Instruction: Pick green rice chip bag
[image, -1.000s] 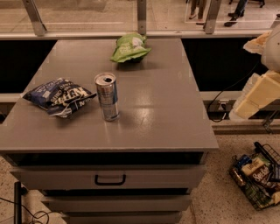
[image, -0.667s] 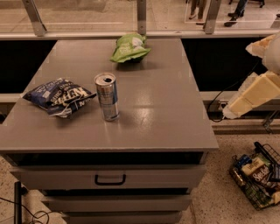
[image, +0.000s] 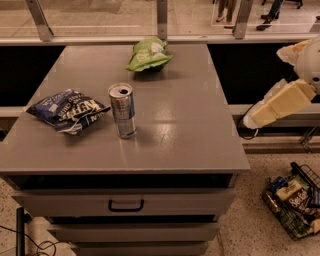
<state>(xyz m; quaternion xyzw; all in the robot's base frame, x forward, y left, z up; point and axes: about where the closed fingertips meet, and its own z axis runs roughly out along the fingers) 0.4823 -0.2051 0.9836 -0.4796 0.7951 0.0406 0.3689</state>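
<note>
The crinkled light-green rice chip bag (image: 148, 54) lies well apart at ten o'clock from the cream gripper (image: 260, 115), which is open.

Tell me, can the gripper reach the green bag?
Probably yes: the gripper sits beyond the table's right edge, and the green rice chip bag lies alone at the back, with the can and blue chip bag aside.

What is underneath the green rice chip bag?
The green rice chip bag lies on the grey table near its far edge. The patch of tabletop beneath the bag is covered, so nothing there can be seen. The gripper hangs right of the table, away from the bag.
</note>
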